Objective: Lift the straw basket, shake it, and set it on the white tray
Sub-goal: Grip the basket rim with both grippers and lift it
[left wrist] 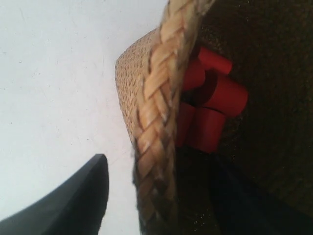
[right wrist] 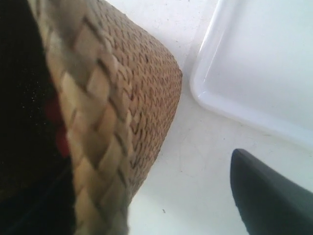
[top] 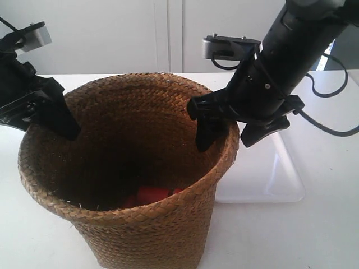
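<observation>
The straw basket [top: 146, 224] stands upright on the white table, partly in front of the white tray [top: 263, 168], which lies flat behind it to the right. Red cylinders [left wrist: 215, 107] lie at the basket's bottom. My left gripper [left wrist: 157, 161] straddles the braided rim [left wrist: 156, 112]. It is open, with one finger [left wrist: 73, 200] outside and clear of the weave and the other inside. My right gripper [top: 225, 144] straddles the opposite rim on the tray [right wrist: 264, 63] side. It is open too, and its outer finger [right wrist: 269, 196] stands well off the basket wall [right wrist: 146, 93].
The white table [top: 314, 235] carries the basket and the tray. A white wall [top: 140, 33] runs behind. Black cables [top: 331, 89] trail from the right arm above the tray's far side.
</observation>
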